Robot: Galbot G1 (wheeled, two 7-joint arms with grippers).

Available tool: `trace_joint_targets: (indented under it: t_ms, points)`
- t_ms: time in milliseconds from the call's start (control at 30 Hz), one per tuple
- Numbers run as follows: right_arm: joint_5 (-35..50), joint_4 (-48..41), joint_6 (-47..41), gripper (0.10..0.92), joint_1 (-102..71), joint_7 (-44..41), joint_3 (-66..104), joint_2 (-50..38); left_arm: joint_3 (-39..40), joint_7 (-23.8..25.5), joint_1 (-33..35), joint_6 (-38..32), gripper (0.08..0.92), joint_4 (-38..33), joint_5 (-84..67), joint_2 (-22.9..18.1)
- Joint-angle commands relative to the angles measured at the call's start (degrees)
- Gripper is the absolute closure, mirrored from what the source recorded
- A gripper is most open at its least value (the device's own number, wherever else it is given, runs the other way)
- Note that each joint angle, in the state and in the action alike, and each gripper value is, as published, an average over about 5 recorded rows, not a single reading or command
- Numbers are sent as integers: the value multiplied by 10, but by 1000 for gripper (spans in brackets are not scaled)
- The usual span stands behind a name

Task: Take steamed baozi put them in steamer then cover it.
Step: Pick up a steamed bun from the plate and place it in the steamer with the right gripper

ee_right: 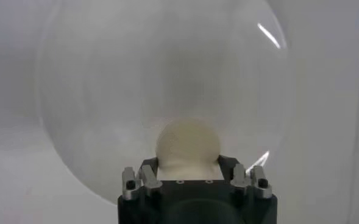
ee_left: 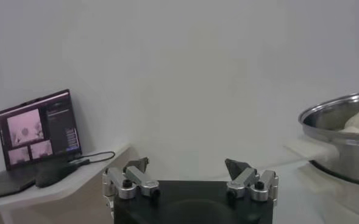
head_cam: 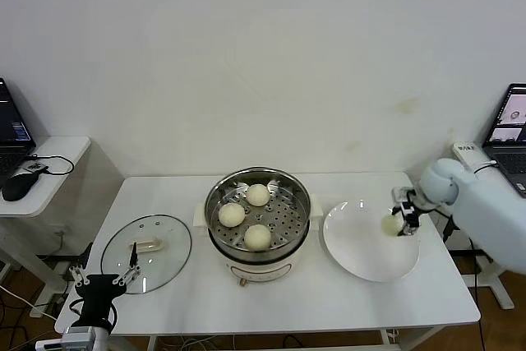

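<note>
Steamed baozi, small cream-white round buns: three (head_cam: 246, 215) sit on the perforated tray inside the shiny stainless-steel steamer pot (head_cam: 258, 212) at mid worktop (head_cam: 329, 302). Fourth baozi (head_cam: 392, 223) is over the right edge of the flat white plate (head_cam: 370, 240), right gripper (head_cam: 399, 218) fingers clamped on it. Clear glass cover with cream handle (head_cam: 146, 252) lies flat left of the steamer. Left gripper (head_cam: 103, 277) idle at the front-left worktop edge near the cover, fingers apart.
</note>
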Motion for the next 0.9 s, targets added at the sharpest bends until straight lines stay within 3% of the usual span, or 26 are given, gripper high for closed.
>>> trace_joint_targets:
  t_ms: [33,400,633,900]
  points:
    - [136,106,-57,397,208,10,-142,-28,3,0,1,1,177,-1,1,0]
    - [307,189,-135,382,413,54,-298,65,10,1,-7,1,177,-1,0,3]
    - [394,200,-183,380,401,102,-313,139,12,1,-11,1,177,2,-1,3]
    - [415,162,-214,373,342,137,-311,211,8,1,-11,1,177,0,-4,2]
